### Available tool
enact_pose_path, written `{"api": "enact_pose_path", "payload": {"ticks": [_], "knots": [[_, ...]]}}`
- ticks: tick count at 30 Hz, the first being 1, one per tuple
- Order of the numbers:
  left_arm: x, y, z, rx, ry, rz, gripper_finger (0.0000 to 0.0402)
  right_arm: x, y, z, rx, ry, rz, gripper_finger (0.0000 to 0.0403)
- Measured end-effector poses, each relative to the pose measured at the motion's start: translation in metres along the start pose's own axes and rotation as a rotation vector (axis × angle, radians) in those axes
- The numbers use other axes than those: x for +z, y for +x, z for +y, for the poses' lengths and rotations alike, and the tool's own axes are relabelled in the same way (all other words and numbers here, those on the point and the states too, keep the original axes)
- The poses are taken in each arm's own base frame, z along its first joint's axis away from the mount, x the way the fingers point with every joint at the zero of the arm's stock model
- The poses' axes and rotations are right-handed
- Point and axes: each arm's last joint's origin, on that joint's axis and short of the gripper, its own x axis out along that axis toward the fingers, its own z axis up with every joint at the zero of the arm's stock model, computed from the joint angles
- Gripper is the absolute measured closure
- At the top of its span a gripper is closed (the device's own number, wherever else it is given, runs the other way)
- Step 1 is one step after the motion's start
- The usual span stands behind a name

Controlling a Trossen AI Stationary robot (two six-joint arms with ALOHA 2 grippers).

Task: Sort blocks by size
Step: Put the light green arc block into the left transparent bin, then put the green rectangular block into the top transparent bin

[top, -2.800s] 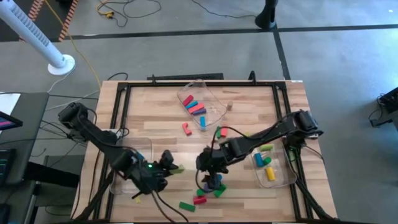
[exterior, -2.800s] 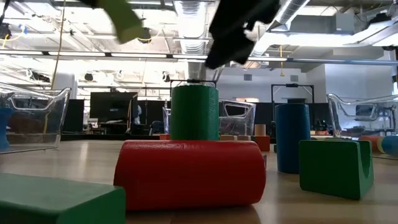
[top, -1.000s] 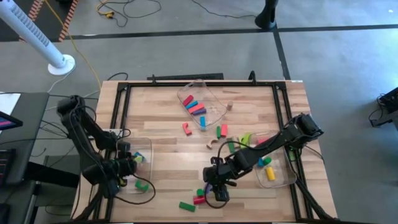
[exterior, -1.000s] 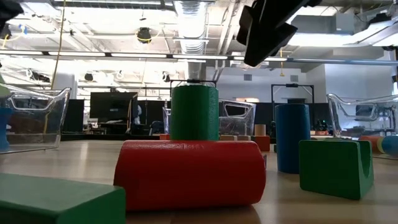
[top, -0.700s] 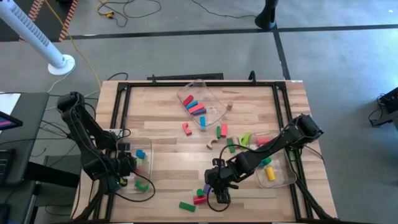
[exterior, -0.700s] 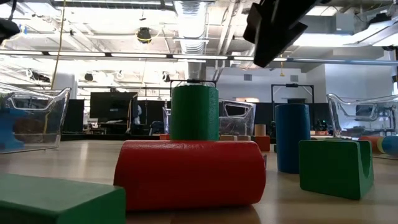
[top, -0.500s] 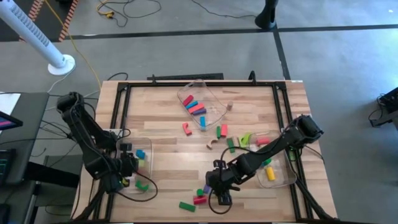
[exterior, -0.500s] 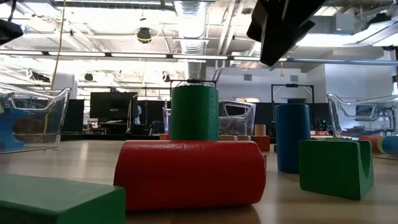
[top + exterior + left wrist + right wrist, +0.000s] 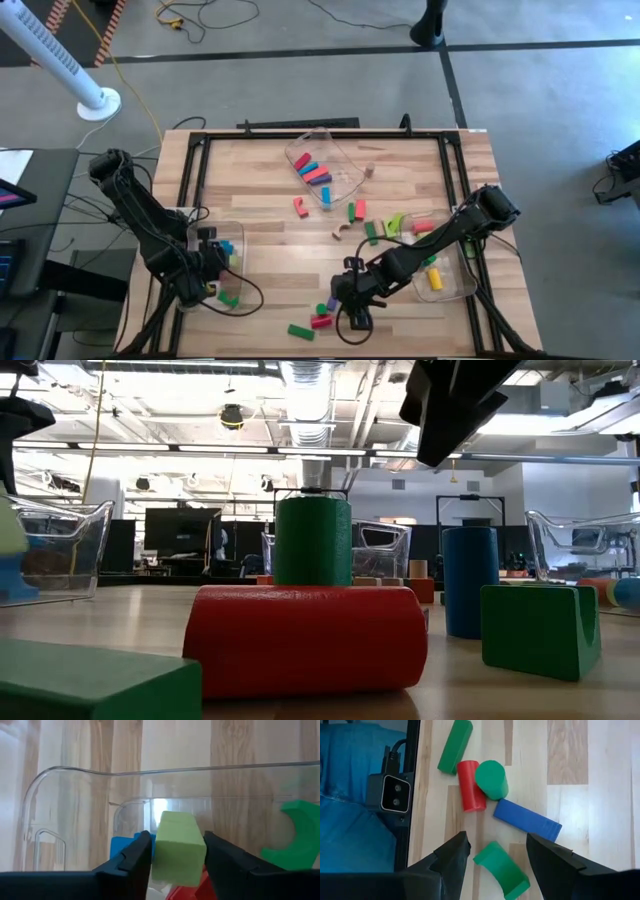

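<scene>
Blocks are getting sorted into clear bins, so going left to right: the left gripper (image 9: 175, 865) is hanging over the left bin (image 9: 236, 240) near the table's left edge, with a light green block (image 9: 178, 847) sitting between its fingers. Jaws look like they're just parting, and I honestly can't tell if the block is pinched or already slipping free. Below it in the bin, a blue block (image 9: 120, 849), a bit of red and a green arch (image 9: 295, 837) are lying there. My take: it should be finishing the release low and square over the bin's middle so the piece isn't bouncing off the wall. Mid-table, the loose pile is waiting: a green bar (image 9: 455, 746), red cylinder (image 9: 470, 786), green cylinder (image 9: 491, 780), blue bar (image 9: 527, 820) and a second green arch (image 9: 501, 868). The right gripper (image 9: 497, 857) is hovering over that pile, fingers spread wide and holding nothing, lined up around the arch. I'd be dropping straight down and straddling the arch without nudging the blue bar just beside it.
</scene>
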Motion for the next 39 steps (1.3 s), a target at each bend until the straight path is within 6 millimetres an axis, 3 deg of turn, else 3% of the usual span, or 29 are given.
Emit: {"api": "enact_pose_path", "payload": {"ticks": [8,14,23,29,39], "knots": [[0.000,0.000,0.000,0.000,0.011,0.000,0.0181,0.000,0.000,0.000,0.000,-0.005,0.001,0.0173],[0.002,-0.003,0.000,0.004,0.026,-0.006,0.0178,-0.002,0.000,-0.001,-0.010,-0.005,0.018,0.0173],[0.018,-0.025,0.002,0.013,0.028,-0.068,0.0179,-0.002,0.000,-0.001,-0.011,-0.008,0.021,0.0173],[0.034,-0.039,-0.003,-0.009,0.054,-0.200,0.0180,-0.003,0.000,0.001,-0.008,-0.015,0.024,0.0173],[0.066,-0.057,-0.028,-0.185,0.205,-0.530,0.0180,-0.013,0.000,0.016,0.009,-0.052,0.041,0.0173]]}}
